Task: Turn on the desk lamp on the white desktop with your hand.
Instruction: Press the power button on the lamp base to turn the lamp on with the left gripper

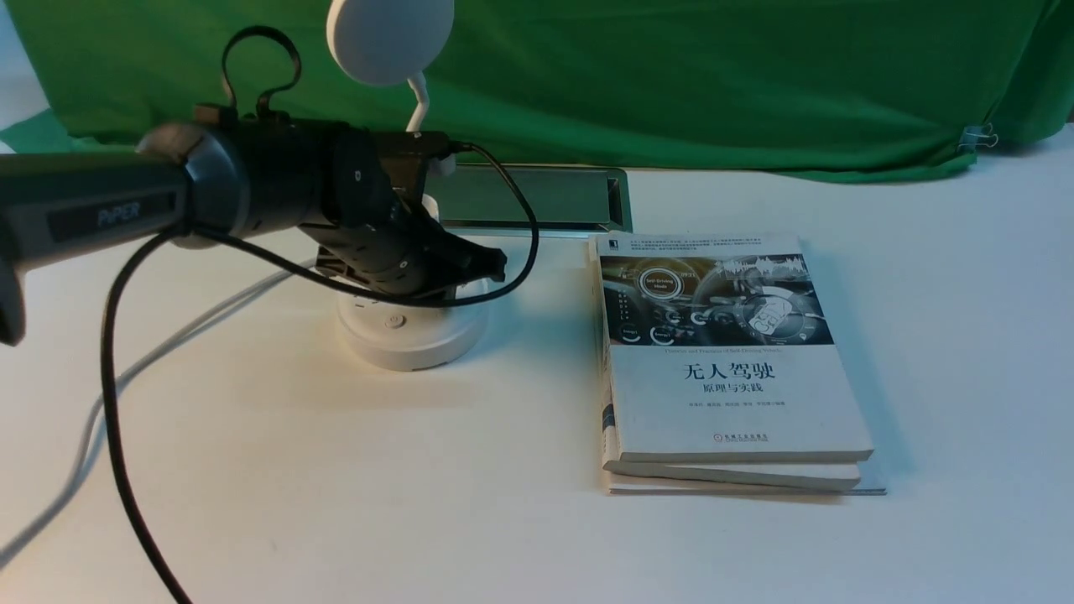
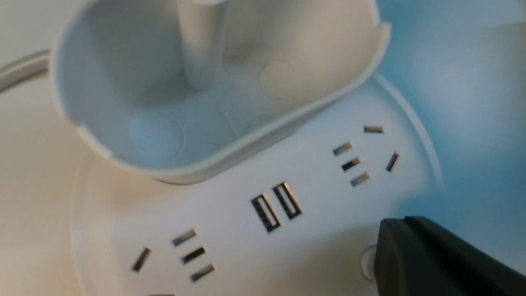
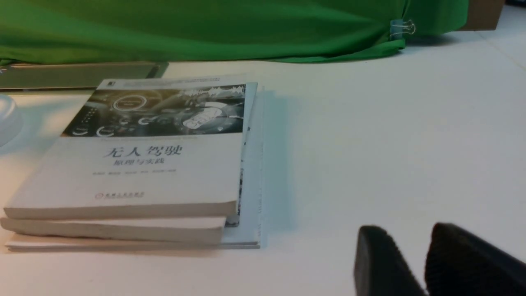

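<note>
Reading the markings: the left arm (image 1: 117, 211) carries the label "PiPER". The top book (image 1: 730, 403) is titled "无人驾驶", with "原理与实践" beneath; its cover dial reads "Self-Driving Mode", and the foot carries "China Machine Press". The front button (image 1: 394, 321) of the lamp bears a power symbol.

The desk lamp (image 1: 411, 340) stands upright on the white desk (image 1: 336, 486), toward the far edge and left of the books. It is white, with a round disc head (image 1: 390, 38), a thin curved neck (image 1: 419, 101) and a puck-shaped base. A cup-shaped holder (image 2: 197, 160) rises from the base; beside it are two USB ports (image 2: 276, 206) and slotted sockets (image 2: 356, 164).

The left gripper (image 2: 404, 222) is closed, holding nothing, and is positioned over the lamp base. Its tip partly covers a round button (image 2: 367, 263); contact cannot be determined. The right gripper (image 3: 407, 230) is above the desk, its fingers a narrow gap apart, with nothing between them.
</note>
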`<move>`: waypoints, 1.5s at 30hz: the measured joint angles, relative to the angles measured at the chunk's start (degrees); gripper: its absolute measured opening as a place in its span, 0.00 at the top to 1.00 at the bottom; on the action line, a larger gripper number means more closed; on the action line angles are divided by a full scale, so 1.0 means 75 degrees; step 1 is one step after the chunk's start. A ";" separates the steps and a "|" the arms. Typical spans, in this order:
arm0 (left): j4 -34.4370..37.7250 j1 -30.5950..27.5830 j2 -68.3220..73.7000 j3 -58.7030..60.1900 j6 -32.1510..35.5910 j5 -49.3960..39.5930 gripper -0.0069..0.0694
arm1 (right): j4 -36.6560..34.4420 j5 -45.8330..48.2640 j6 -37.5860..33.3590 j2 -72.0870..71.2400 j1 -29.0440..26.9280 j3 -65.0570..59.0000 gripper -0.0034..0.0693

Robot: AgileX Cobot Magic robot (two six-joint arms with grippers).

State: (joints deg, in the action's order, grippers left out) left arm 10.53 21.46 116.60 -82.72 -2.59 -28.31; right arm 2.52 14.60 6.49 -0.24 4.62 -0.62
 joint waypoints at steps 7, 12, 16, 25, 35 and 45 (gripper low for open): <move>0.0000 0.0000 0.0024 -0.0003 -0.0096 0.0006 0.91 | 0.0000 0.0005 0.0000 0.0000 0.0000 0.0000 0.62; 0.0000 0.0000 0.0024 -0.0003 -0.0119 0.0006 0.91 | 0.0000 0.0005 0.0000 0.0000 0.0000 0.0000 0.62; 0.0000 0.0000 0.0024 0.0008 -0.0134 0.0017 0.91 | 0.0000 0.0005 0.0000 0.0000 0.0000 0.0000 0.62; 0.0007 -0.0007 -0.0087 0.0929 -0.0399 0.1588 0.91 | 0.0000 0.0005 0.0000 0.0000 0.0000 0.0000 0.62; 0.0001 -0.0007 -0.0584 0.0923 -0.0344 0.1136 0.91 | 0.0000 0.0005 0.0000 0.0000 0.0000 0.0000 0.62; 0.0365 -0.0007 -0.1778 0.1035 0.0238 -0.0740 0.91 | 0.0000 0.0005 0.0000 0.0000 0.0000 0.0000 0.62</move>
State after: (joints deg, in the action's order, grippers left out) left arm 13.27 21.41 103.26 -74.96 -0.81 -33.86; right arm 2.52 14.64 6.49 -0.24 4.62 -0.62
